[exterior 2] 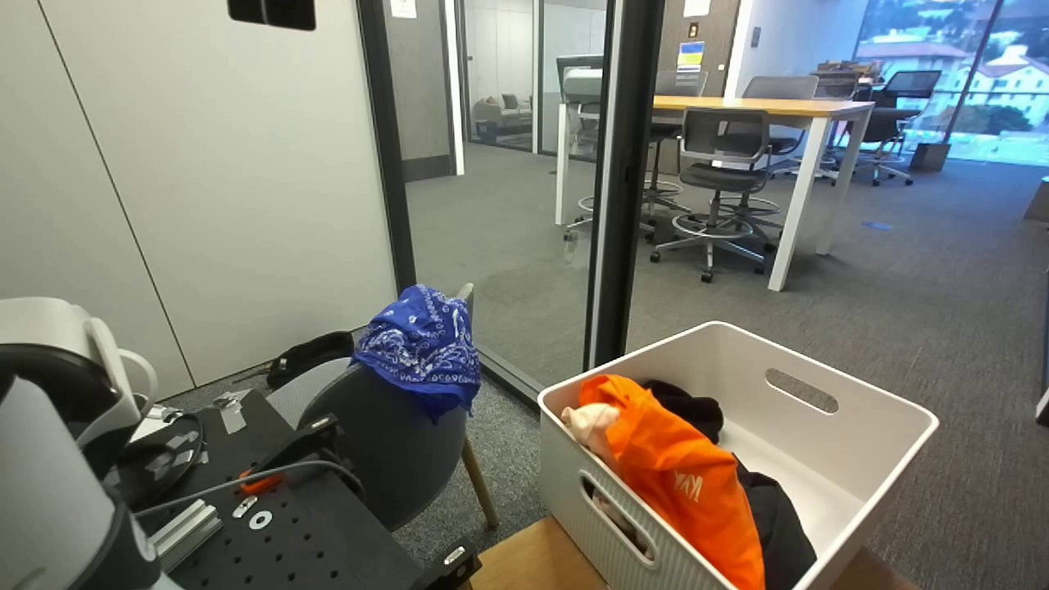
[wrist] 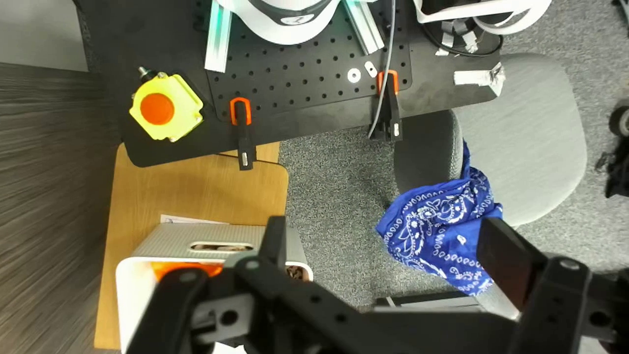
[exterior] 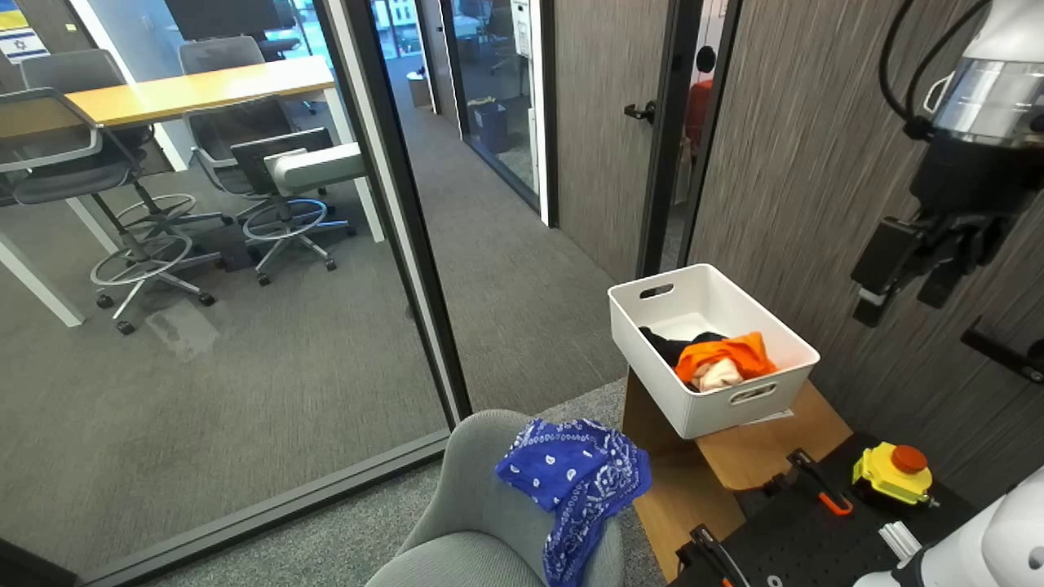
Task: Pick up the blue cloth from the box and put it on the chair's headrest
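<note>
The blue cloth (exterior: 583, 481) lies over the top of the chair (exterior: 481, 493), with part hanging down by the seat and part hanging down behind. In both exterior views it is out of the box (exterior: 652, 371). So I think the job is done, or very close.

The best thing now is to leave the blue cloth alone. The arm (exterior: 991, 98) should go up and away, not swing low across the chair, because a bump could pull the blue cloth off. It looks thin and soft, so even a small tug may make it slide. It covers only part of the chair's top, and I can't tell if both sides weigh the same. If it starts to slip, I would pinch the fold at the very top, lift a little, and lay more over the side that needs it. The orange cloth (exterior 2: 672, 459) in the box is not part of this job.

The fingers (wrist: 508, 260) are spread far apart, with a wide gap between them. They hold nothing. In the wrist view one covers a bit of the blue cloth, but I think it is just high above it. In an exterior view the fingers (exterior: 869, 311) hang well apart from the chair and the box, touching nothing.
</note>
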